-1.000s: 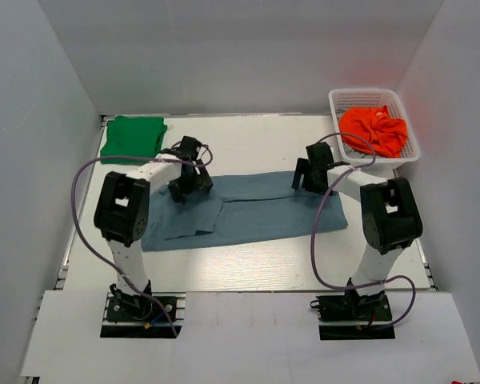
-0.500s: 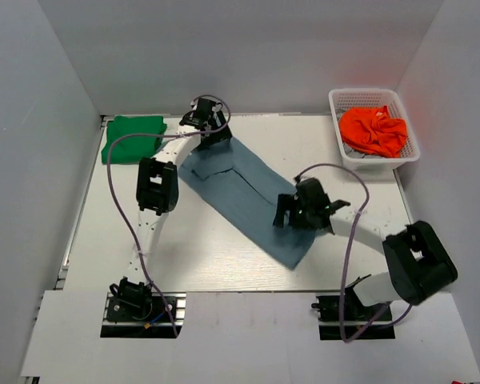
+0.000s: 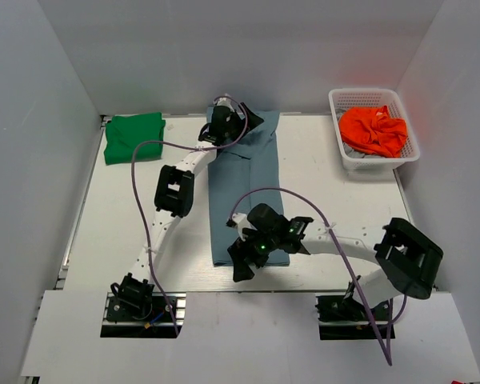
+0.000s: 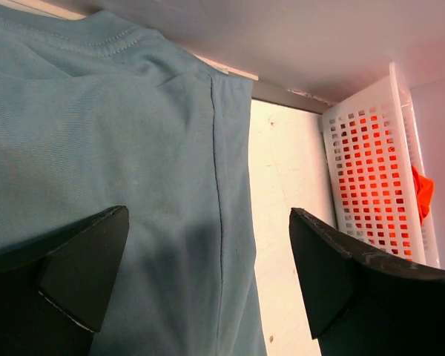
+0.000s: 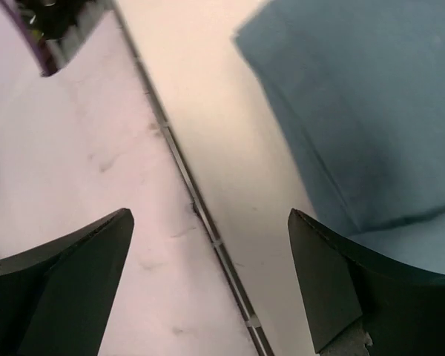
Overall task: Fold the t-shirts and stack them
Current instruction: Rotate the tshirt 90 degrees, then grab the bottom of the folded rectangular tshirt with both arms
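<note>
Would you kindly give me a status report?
Left gripper, right gripper: jaws open, empty. Slate-blue t-shirt flat, lengthwise mid-table; green t-shirt folded far-left. White basket far-right, apart.

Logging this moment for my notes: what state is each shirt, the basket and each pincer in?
slate-blue t-shirt, folded into a long strip, flat on the table.
green t-shirt, folded, far left corner.
basket, holding crumpled orange cloth.
left pincer, open over the strip's far end.
right pincer, open by its near end.
</note>
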Available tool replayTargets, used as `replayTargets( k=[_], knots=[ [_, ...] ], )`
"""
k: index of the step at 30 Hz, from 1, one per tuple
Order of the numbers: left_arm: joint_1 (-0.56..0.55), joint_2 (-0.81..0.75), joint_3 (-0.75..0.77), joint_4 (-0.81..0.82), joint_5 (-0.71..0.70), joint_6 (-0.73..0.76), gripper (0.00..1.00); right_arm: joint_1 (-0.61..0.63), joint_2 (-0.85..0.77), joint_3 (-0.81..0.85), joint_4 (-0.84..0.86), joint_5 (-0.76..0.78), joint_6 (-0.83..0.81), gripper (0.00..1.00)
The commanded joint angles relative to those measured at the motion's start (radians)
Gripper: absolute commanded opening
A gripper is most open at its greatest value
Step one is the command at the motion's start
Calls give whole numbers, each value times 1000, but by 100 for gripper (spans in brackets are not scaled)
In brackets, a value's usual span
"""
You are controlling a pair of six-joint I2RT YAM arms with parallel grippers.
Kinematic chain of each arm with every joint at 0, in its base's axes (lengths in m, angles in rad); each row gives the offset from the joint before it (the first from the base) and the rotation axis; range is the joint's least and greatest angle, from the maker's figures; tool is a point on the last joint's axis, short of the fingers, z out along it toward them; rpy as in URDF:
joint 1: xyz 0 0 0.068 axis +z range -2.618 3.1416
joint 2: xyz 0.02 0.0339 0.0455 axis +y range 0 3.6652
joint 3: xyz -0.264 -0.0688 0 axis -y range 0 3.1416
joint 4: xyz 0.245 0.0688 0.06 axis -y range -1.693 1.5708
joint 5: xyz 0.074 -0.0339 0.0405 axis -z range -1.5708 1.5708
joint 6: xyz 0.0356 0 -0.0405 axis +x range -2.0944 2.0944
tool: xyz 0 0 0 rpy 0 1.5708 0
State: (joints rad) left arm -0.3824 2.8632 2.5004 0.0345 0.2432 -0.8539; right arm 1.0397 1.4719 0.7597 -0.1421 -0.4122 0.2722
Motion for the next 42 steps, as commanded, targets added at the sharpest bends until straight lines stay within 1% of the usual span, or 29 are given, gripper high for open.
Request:
replayTargets(
  k=[1, 5, 6, 7, 8, 9, 10, 11, 12, 13, 14, 16, 17, 18, 19, 20, 22, 23, 25, 26, 27, 29, 30, 34, 37, 38, 39, 40, 42],
  knots=[
    [4, 6, -31, -71, -45, 7, 100, 19, -71, 56, -25, -36, -73, 91],
    [4, -120, -21, -62, 50, 97, 100, 13, -179, 38, -2, 65, -38, 91],
    [4, -207, -38, -88, 59, 143, 100, 11, -238, 30, 16, 91, 2, 91],
    [4, -261, -58, -119, 59, 174, 100, 8, -258, 9, 21, 186, 18, 91],
    [-7, -319, -84, -139, 71, 202, 100, 6, -274, 3, 1, 231, 82, 91],
    [-7, -379, -141, -163, 71, 260, 100, 5, -288, -2, -10, 327, 106, 91],
    [-19, -506, -175, -238, 80, 282, 100, -1, -324, -16, -26, 378, 137, 91],
    [-19, -572, -249, -289, 65, 292, 100, -10, -332, -22, -86, 497, 239, 91],
    [-30, -640, -300, -344, 26, 292, 100, -27, -344, -39, -103, 557, 263, 91],
    [-44, -712, -369, -384, 16, 314, 100, -32, -351, -45, -120, 582, 283, 91],
    [-44, -867, -561, -402, 16, 323, 100, -38, -355, -62, -163, 625, 327, 91],
    [-76, -1028, -784, -372, -4, 311, 100, -70, -355, -76, -212, 651, 358, 91],
    [-85, -1103, -1004, -334, -24, 288, 100, -79, -363, -86, -240, 658, 398, 91],
    [-98, -1234, -1108, -309, -41, 276, 100, -101, -378, -97, -252, 659, 410, 91],
    [-108, -1289, -1200, -300, -51, 227, 100, -105, -390, -105, -270, 655, 420, 91],
    [-130, -1333, -1351, -300, -51, 214, 100, -121, -415, -140, -278, 655, 447, 91],
    [-153, -1428, -1472, -341, -51, 191, 100, -148, -450, -163, -307, 655, 464, 91],
    [-176, -1452, -1570, -363, -51, 175, 100, -155, -473, -190, -313, 650, 490, 91],
    [-205, -1493, -1661, -400, -16, 174, 100, -168, -493, -239, -306, 612, 490, 91],
    [-235, -1536, -1748, -412, -6, 144, 100, -181, -493, -250, -304, 601, 496, 91],
    [-251, -1558, -1784, -421, 7, 133, 100, -184, -495, -261, -304, 558, 496, 91],
    [-292, -1597, -1850, -447, 16, 110, 100, -194, -484, -272, -283, 529, 499, 91],
    [-303, -1630, -1862, -473, 16, 92, 100, -196, -484, -292, -277, 498, 499, 91],
    [-339, -1648, -1896, -565, 4, 65, 100, -213, -490, -310, -228, 438, 486, 91],
    [-362, -1648, -1954, -568, -21, 39, 100, -217, -490, -333, -199, 426, 490, 91],
    [-362, -1633, -1954, -568, -21, 39, 93, -219, -486, -341, -185, 424, 489, 89],
    [-371, -1621, -1965, -553, -21, 39, 89, -225, -476, -342, -182, 390, 490, 88],
    [-371, -1608, -1965, -553, -33, 39, 81, -227, -470, -344, -162, 371, 484, 86],
    [-371, -1566, -1956, -553, -57, 39, 77, -231, -458, -347, -149, 368, 483, 82]
  ],
)
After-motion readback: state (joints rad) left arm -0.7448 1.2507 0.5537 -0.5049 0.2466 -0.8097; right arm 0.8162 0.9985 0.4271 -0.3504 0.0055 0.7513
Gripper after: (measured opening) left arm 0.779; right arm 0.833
